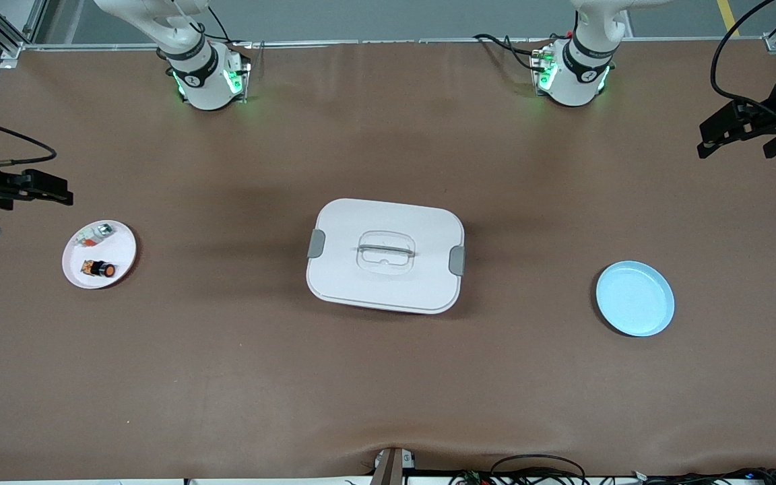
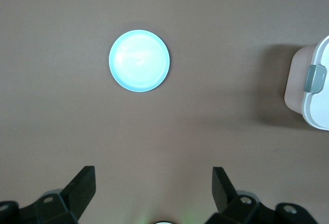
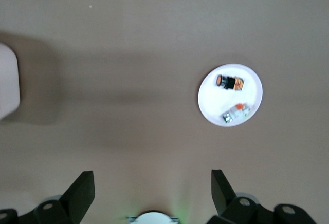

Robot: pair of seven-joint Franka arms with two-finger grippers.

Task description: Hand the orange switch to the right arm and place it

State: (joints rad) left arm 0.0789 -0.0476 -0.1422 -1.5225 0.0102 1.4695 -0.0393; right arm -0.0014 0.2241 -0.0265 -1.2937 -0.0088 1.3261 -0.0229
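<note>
Front view: left arm waits, right arm moves away, nothing grasped any more.
Left gripper (image 2: 153,193) hangs wide open and empty near the blue plate (image 1: 634,298); right gripper (image 3: 152,193), equally spread and empty, hangs beside the white plate (image 1: 71,266). Orange switch (image 1: 100,269), stubby black with orange face, lies on that plate, already placed; pickup, handover and placing all done.

Lit evenly and brightly from overhead. Casting soft, broad shadows on the brown table (image 1: 388,377) around the white box (image 1: 385,254), toward the arms' bases. Glowing green at both bases. Catching a pale sheen on the blue plate (image 2: 139,60) in the left wrist view. Blurring slightly in the right wrist view, smearing the white plate (image 3: 230,95) and its small parts.
</note>
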